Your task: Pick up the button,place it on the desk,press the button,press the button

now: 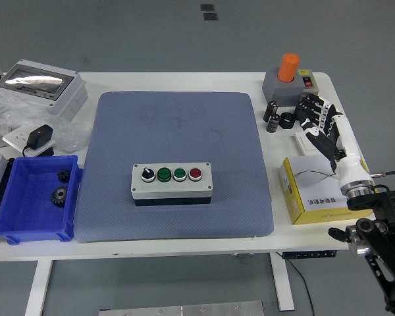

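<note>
A grey button box (172,185) with a black knob, two green buttons and a red button (195,174) lies on the blue mat (178,125), near its front middle. A smaller grey box with a tall orange button (289,67) stands at the back right of the table. My right hand (314,118) reaches in from the lower right. It hovers just in front of the orange-button box, beside several small black cylinders (274,116). Its fingers are relaxed and hold nothing. My left arm is out of view.
A yellow and white carton (316,192) lies under my right forearm. A white switch plate (307,141) lies behind it. A blue bin (33,217) with gears sits at the front left. A grey enclosure (36,87) and a black adapter (39,139) are at the back left.
</note>
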### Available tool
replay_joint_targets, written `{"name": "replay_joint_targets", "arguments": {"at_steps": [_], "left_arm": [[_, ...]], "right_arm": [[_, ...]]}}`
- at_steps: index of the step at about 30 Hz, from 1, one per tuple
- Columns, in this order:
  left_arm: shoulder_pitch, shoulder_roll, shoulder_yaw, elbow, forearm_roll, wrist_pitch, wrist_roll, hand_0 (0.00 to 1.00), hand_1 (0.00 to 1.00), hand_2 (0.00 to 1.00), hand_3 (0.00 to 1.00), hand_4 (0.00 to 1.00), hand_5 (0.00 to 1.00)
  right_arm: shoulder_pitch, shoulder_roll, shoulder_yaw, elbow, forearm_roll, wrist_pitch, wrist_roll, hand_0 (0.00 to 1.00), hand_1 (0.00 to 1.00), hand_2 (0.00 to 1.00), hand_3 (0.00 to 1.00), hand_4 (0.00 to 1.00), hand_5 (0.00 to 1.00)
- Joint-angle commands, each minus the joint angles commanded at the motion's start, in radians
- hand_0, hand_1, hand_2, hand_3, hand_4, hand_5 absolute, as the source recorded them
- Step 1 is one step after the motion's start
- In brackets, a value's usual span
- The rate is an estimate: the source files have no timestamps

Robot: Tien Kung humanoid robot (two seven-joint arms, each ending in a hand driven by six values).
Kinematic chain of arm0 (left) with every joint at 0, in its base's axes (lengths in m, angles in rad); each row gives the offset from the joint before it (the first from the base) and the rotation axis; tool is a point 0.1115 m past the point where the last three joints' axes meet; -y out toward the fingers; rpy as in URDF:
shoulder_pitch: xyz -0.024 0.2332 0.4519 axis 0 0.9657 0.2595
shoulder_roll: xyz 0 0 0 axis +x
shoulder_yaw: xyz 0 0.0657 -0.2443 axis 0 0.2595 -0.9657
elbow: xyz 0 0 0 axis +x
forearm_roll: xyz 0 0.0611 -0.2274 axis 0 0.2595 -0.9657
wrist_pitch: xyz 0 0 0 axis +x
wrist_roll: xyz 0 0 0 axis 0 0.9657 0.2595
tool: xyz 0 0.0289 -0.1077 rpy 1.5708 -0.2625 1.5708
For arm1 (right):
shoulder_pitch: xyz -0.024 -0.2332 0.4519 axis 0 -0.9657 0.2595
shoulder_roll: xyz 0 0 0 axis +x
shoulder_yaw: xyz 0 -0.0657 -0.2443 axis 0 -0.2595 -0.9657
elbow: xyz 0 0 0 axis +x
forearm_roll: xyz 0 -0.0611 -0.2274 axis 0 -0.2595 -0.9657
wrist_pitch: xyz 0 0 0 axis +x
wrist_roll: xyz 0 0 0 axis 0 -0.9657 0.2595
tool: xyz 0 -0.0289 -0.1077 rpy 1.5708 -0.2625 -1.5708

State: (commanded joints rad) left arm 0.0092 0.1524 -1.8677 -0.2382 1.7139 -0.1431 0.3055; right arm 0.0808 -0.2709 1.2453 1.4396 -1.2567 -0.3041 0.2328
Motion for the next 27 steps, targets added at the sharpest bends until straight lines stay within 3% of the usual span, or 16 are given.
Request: {"name": "replay_joint_targets", "arguments": {"at_steps": [18, 27], "left_arm": [[-0.026, 0.006, -0.027, 0.007, 0.050, -0.010, -0.020, 0.700, 0.675, 0.659, 0.791, 0.657, 0.835], [-0.018, -0.003, -0.057, 0.034, 0.101, -0.029, -0.063, 0.700, 0.675, 0.659, 0.791, 0.658, 0.829]], "right_arm": [[0.024, -0.024, 0.019, 0.050, 0.037, 0.001, 0.036, 0.807, 0.800, 0.819, 0.837, 0.743, 0.500], [0.014, -0.009, 0.034, 0.047, 0.109, 0.021, 0.062, 0.799, 0.795, 0.818, 0.833, 0.742, 0.497]]}}
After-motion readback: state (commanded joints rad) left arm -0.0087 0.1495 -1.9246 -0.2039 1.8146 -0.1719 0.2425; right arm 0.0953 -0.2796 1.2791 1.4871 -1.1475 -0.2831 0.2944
